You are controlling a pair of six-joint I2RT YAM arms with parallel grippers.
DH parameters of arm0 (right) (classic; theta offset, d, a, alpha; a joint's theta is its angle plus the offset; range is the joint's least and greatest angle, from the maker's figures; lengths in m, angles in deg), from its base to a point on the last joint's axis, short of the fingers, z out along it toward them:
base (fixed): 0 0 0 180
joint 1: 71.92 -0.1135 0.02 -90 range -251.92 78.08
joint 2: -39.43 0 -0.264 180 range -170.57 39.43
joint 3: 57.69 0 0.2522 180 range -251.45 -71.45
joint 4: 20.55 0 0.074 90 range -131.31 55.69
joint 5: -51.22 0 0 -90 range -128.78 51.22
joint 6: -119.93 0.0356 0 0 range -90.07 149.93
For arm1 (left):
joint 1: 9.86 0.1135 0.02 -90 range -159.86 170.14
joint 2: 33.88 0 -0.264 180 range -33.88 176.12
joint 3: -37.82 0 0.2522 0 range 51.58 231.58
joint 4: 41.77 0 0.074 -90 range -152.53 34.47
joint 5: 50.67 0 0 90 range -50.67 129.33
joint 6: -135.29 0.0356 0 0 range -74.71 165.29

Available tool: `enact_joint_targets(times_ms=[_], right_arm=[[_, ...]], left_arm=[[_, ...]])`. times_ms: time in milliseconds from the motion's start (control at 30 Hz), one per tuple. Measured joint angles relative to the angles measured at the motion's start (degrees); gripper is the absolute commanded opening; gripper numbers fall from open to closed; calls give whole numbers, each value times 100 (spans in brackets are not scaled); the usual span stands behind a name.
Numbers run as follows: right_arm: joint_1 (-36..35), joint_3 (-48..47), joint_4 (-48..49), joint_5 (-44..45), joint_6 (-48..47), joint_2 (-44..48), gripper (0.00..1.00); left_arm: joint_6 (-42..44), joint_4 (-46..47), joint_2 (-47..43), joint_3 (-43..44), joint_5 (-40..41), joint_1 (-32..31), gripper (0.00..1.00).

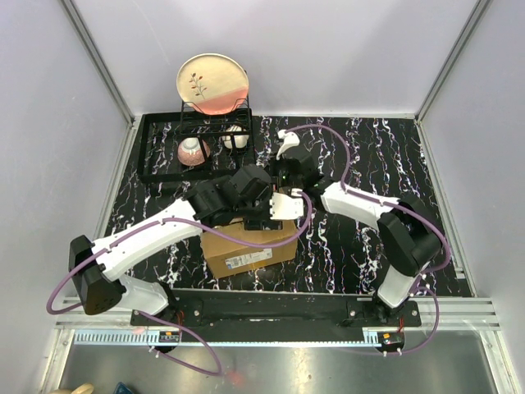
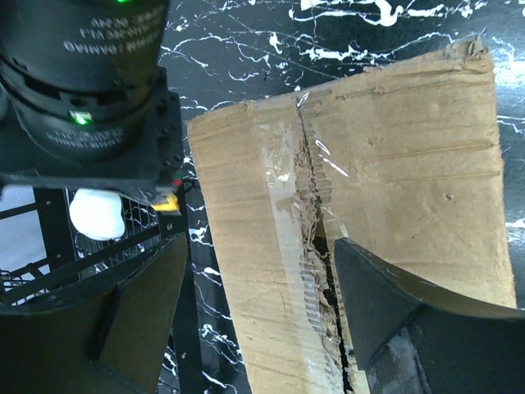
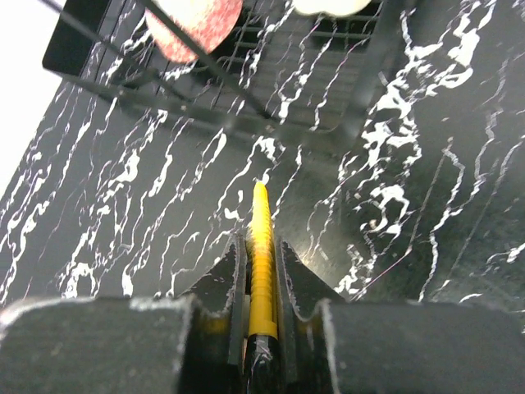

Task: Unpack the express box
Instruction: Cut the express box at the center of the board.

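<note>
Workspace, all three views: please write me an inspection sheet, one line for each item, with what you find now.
Surface: black table top with white marble veins.
Job's things: express box lies between the arms; its tape seam is torn along the middle, and the flaps are not yet lifted.
Clutter: black dish rack at the far left, holding a plate, a pink bowl and a white cup.
Grippers: left gripper open over the box seam; right gripper shut on a yellow tool, above the bare table.
Cables: purple cables loop along both arms.
Surroundings: pale walls on three sides.
</note>
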State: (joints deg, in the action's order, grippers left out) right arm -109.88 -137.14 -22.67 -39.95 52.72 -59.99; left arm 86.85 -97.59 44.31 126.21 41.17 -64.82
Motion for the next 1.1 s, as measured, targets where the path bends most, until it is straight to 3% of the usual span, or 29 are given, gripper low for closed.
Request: enact_joint_targets(times_ms=[567,667,833,933,967,1000,1100], right_arm=[[-223,739,199,170,232,367,0],[-251,872,201,173,295,378,0],[-264,1106,197,177,365,573,0],[-264,1239,190,184,409,734,0],[-264,1279,192,184,424,782,0],[-267,1322,199,216,422,835,0],[-243,1480,201,330,476,962,0]], left_arm=[[304,688,-13,-745,621,-426,82],[372,905,-13,-911,813,-549,69],[496,955,57,-1027,1036,-686,57],[540,920,66,-1029,1137,-763,29],[566,933,66,-1027,1202,-785,7],[586,938,63,-1021,1250,-798,0],[750,1038,4,-918,1421,-852,0]])
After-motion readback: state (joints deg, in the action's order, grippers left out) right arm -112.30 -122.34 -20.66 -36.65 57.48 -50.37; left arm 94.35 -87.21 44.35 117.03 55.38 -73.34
